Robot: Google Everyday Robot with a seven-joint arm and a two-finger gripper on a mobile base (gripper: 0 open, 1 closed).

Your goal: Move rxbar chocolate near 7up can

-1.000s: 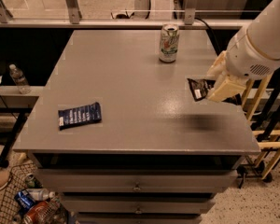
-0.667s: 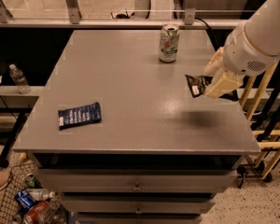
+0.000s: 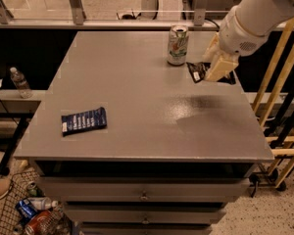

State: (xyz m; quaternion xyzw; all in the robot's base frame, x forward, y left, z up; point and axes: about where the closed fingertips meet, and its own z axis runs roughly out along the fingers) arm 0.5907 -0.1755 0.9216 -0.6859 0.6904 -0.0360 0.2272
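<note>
The 7up can stands upright near the far right of the grey table. My gripper hangs at the table's right side, just right of the can, shut on the rxbar chocolate, a black wrapper whose left end with a white patch sticks out toward the can. The bar is held a little above the tabletop, with its shadow on the table below. The white arm comes in from the upper right.
A dark blue wrapper lies on the table's front left. Drawers sit under the tabletop. A wooden rack stands at the right. A water bottle stands on a ledge at the left, a basket of trash below.
My gripper has carried the rxbar chocolate away from the front, closer to the 7up can. The can and the blue wrapper have not moved.
</note>
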